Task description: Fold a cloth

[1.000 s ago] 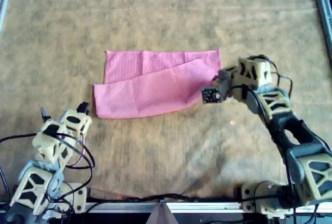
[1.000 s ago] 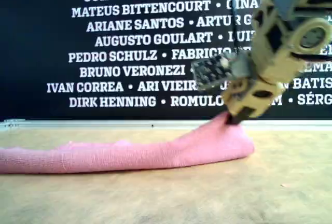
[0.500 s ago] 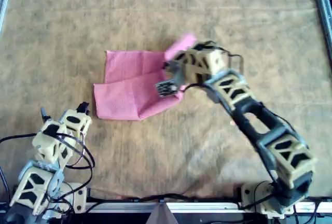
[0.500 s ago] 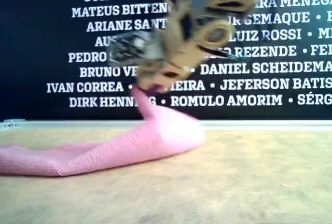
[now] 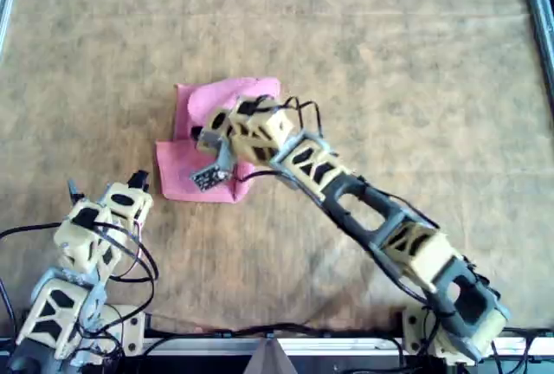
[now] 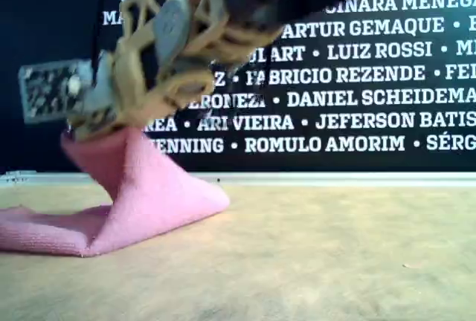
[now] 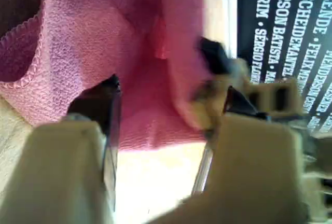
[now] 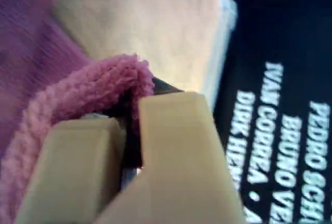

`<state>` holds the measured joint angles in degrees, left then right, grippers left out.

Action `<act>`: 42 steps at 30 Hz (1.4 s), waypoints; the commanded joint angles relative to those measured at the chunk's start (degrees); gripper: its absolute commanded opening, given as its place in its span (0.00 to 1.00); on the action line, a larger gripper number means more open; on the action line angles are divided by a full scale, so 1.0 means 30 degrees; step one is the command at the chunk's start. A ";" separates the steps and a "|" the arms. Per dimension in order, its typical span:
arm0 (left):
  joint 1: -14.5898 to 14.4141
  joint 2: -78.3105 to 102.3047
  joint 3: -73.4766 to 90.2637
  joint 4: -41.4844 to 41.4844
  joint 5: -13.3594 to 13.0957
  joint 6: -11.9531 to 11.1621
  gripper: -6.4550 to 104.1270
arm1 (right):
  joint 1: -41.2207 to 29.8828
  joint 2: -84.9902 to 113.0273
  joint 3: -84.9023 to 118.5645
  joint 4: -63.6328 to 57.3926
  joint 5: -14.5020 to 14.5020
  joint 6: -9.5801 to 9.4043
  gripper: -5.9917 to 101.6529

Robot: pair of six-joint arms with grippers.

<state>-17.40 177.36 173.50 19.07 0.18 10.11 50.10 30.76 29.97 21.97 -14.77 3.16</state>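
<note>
While my first gripper is hanging open lower left in the overhead view, my second gripper is pinching the cloth mid-fold, its edge not yet laid down.

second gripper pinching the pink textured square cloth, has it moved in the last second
Yes. In the overhead view my second gripper has swept leftward, away from the table's right metal rim, folding the pink cloth over.

White names are showing on the black wall banner behind the arm: "LUIZ ROSSI", "DANIEL SCHEIDEMA", "ROMULO AMORIM"
</note>
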 commanded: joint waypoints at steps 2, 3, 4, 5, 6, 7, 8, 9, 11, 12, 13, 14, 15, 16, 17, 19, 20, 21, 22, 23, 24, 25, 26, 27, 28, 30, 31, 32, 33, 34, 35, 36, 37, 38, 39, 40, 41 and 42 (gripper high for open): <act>0.0410 0.0264 -0.0381 -0.0059 -0.0117 0.0059 0.70 | 0.0762 -0.0937 -0.3545 -0.0029 0.0029 -0.0088 0.07; 0.0410 0.0264 -0.0381 -0.0059 -0.0117 0.0059 0.70 | 0.0908 -0.1377 -0.4102 -0.0029 0.0029 -0.0088 0.07; 0.0410 0.0264 -0.0381 -0.0059 -0.0117 0.0059 0.70 | 0.1113 -0.1787 -0.4629 -0.0029 0.0029 -0.0088 0.07; 0.0410 0.0264 -0.0381 -0.0059 -0.0117 0.0059 0.70 | 0.1289 -0.2197 -0.5127 -0.0029 0.0000 -0.0088 0.07; 0.0410 0.0264 -0.0381 -0.0059 -0.0117 0.0059 0.70 | 0.1436 -0.2607 -0.5596 -0.0029 0.0000 -0.0088 0.07; 0.0410 0.0264 -0.0381 -0.0059 -0.0117 0.0059 0.70 | 0.1611 -0.2988 -0.6064 -0.0029 0.0000 -0.0088 0.07; 0.0410 0.0264 -0.0381 -0.0059 -0.0117 0.0059 0.70 | 0.1816 -0.3281 -0.6475 -0.0029 0.0000 -0.0088 0.07; 0.0410 0.0264 -0.0381 -0.0059 -0.0117 0.0059 0.70 | 0.2051 -0.3486 -0.6855 -0.0029 0.0000 -0.0088 0.08; 0.0410 0.0264 -0.0381 -0.0059 -0.0117 0.0059 0.70 | 0.2432 -0.3838 -0.7412 -0.0029 0.0000 -0.0088 0.08; 0.0410 0.0264 -0.0381 -0.0059 -0.0117 0.0059 0.70 | 0.2578 -0.3955 -0.7559 -0.0029 0.0000 -0.0088 0.08; 0.0410 0.0264 -0.0381 -0.0059 -0.0117 0.0059 0.70 | 0.2666 -0.4072 -0.7617 -0.0029 0.0000 -0.0088 0.09; 0.0410 0.0264 -0.0381 -0.0059 -0.0117 0.0059 0.70 | 0.2666 -0.4131 -0.7617 -0.0029 0.0000 -0.0088 0.09; 0.0410 0.0264 -0.0381 -0.0059 -0.0117 0.0059 0.70 | 0.2607 -0.4219 -0.7617 0.0000 0.0000 -0.0088 0.10; 0.0410 0.0264 -0.0381 -0.0059 -0.0117 0.0059 0.70 | 0.2490 -0.4277 -0.7617 0.0000 0.0000 -0.0029 0.13; 0.0410 0.0264 -0.0381 -0.0059 -0.0117 0.0059 0.70 | 0.2461 -0.4336 -0.7617 0.0029 0.0000 -0.0059 0.17; 0.0410 0.0264 -0.0381 -0.0059 -0.0117 0.0059 0.70 | 0.2373 -0.4131 -0.7354 0.0381 -0.0029 -0.0088 0.28; 0.0410 0.0264 -0.0381 -0.0059 -0.0117 0.0059 0.70 | 0.2373 -0.3867 -0.7178 0.0410 -0.0029 -0.0088 0.34; 0.0410 0.0264 -0.0381 -0.0059 -0.0117 0.0059 0.70 | 0.2344 -0.3750 -0.7178 0.0439 -0.0059 -0.0088 0.38; 0.0410 0.0264 -0.0381 -0.0059 -0.0117 0.0059 0.70 | 0.2314 -0.3633 -0.7236 0.0439 -0.0059 -0.0088 0.43; 0.0410 0.0264 -0.0381 -0.0059 -0.0117 0.0059 0.70 | 0.2197 -0.3486 -0.7295 0.0439 -0.0059 -0.0088 0.46; 0.0410 0.0264 -0.0381 -0.0059 -0.0117 0.0059 0.70 | 0.2051 -0.3252 -0.7354 0.0439 -0.0059 -0.0088 0.49; 0.0410 0.0264 -0.0381 -0.0059 -0.0117 0.0059 0.70 | 0.1846 -0.2988 -0.7207 0.0439 -0.0059 -0.0088 0.50; 0.0410 0.0264 -0.0381 -0.0059 -0.0117 0.0059 0.70 | 0.1611 -0.2725 -0.7178 0.0469 -0.0176 -0.0088 0.50; 0.0410 0.0264 -0.0381 -0.0059 -0.0117 0.0059 0.70 | 0.1406 -0.2490 -0.7178 0.0703 -0.0059 -0.0088 0.50; 0.0410 0.0264 -0.0381 -0.0059 -0.0117 0.0059 0.70 | 0.1201 -0.2285 -0.7178 0.1201 -0.0059 -0.0088 0.50; 0.0410 0.0264 -0.0381 -0.0059 -0.0117 0.0059 0.70 | 0.0850 -0.1846 -0.7500 0.2725 -0.0205 -0.0088 0.50; 0.0410 0.0264 -0.0381 -0.0059 -0.0117 0.0059 0.70 | 0.0703 -0.1582 -0.7588 0.3662 -0.0059 -0.0088 0.50; 0.0410 0.0264 -0.0381 -0.0059 -0.0117 0.0059 0.70 | 0.0615 -0.1289 -0.7617 0.4629 -0.0059 -0.0088 0.50; 0.0410 0.0264 -0.0381 -0.0059 -0.0117 0.0059 0.70 | 0.0498 -0.0937 -0.7617 0.5625 -0.0059 -0.0088 0.51; 0.0410 0.0264 -0.0381 -0.0059 -0.0117 0.0059 0.70 | 0.0381 -0.0557 -0.7617 0.6592 -0.0059 -0.0117 0.50; 0.0410 0.0264 -0.0381 -0.0059 -0.0117 0.0059 0.70 | 0.0205 -0.0146 -0.7617 0.7529 -0.0059 -0.0117 0.50; 0.0410 0.0264 -0.0381 -0.0059 -0.0117 0.0059 0.70 | 0.0000 0.0264 -0.7617 0.8467 -0.0059 -0.0117 0.50; 0.0410 0.0264 -0.0381 -0.0059 -0.0117 0.0059 0.70 | -0.0264 0.0674 -0.7617 0.9434 -0.0059 -0.0117 0.50; 0.0410 0.0264 -0.0381 -0.0059 -0.0117 0.0059 0.70 | -0.0527 0.1230 -0.7617 1.0430 -0.0059 -0.0117 0.50; 0.0410 0.0264 -0.0381 -0.0059 -0.0117 0.0059 0.70 | -0.0908 0.1787 -0.7617 1.1455 -0.0059 -0.0117 0.49; 0.0410 0.0264 -0.0381 -0.0059 -0.0117 0.0059 0.70 | -0.1318 0.2344 -0.7617 1.2451 -0.0059 -0.0117 0.49; 0.0410 0.0264 -0.0381 -0.0059 -0.0117 0.0059 0.70 | -0.1729 0.2842 -0.7617 1.3418 -0.0059 -0.0029 0.49; 0.0410 0.0264 -0.0381 -0.0059 -0.0117 0.0059 0.70 | -0.2139 0.3223 -0.7617 1.4326 -0.0059 0.0088 0.49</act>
<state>-17.40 177.36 173.50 19.07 0.18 10.11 47.37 29.27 12.22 57.30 -14.85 3.25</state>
